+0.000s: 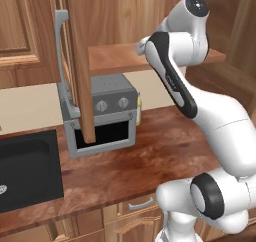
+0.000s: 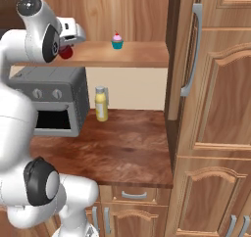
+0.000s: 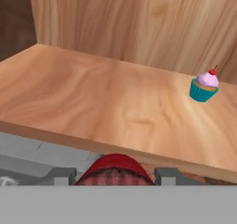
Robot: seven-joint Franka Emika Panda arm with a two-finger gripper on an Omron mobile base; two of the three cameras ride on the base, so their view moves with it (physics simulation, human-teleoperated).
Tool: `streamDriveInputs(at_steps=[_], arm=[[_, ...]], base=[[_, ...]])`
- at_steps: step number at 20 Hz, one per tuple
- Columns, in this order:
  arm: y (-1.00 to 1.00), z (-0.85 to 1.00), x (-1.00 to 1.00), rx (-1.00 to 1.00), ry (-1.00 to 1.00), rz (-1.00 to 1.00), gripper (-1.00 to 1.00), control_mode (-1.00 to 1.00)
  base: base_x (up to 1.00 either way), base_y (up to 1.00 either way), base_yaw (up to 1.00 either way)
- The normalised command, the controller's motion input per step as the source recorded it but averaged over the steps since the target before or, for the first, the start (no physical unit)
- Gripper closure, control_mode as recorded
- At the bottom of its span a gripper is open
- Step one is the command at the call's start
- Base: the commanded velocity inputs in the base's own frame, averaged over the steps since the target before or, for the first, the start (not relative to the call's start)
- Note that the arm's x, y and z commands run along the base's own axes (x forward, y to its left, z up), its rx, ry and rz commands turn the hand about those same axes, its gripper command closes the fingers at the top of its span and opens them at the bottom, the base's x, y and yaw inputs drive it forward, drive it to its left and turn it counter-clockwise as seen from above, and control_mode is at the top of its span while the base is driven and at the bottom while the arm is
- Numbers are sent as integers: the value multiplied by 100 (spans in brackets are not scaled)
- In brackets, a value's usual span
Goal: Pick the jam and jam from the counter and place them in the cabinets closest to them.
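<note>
A jam jar with a red lid (image 3: pixel 115 168) sits between my two dark fingers (image 3: pixel 60 176), and the gripper (image 3: pixel 115 174) is shut on it. In the right base view the jam (image 2: pixel 66 52) hangs under the hand (image 2: pixel 72 33) at the left front edge of the cabinet's wooden shelf (image 2: pixel 127 55). The shelf (image 3: pixel 106 102) stretches ahead of the gripper at about the jar's height. The cabinet's open door (image 1: pixel 80 61) stands left of the shelf (image 1: pixel 112 56). Below lies the reddish-brown counter (image 2: pixel 112 148).
A small cupcake in a teal cup (image 3: pixel 204 87) stands at the shelf's back right. A grey toaster oven (image 1: pixel 100 116) sits on the counter under the shelf, with a yellow bottle (image 2: pixel 101 104) beside it. A black sink (image 1: pixel 27 166) lies left. Tall cabinet doors (image 2: pixel 215 84) stand right.
</note>
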Motion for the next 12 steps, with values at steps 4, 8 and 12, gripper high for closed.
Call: streamDriveInputs(at_steps=[4, 8, 12], arm=[[7, -2, 56, 0, 0, 0, 100, -100], [5, -1, 56, 0, 0, 0, 100, -100], [2, -2, 34, 0, 5, 0, 100, -100]], base=[[0, 0, 0], [0, 0, 0], [0, 0, 0]])
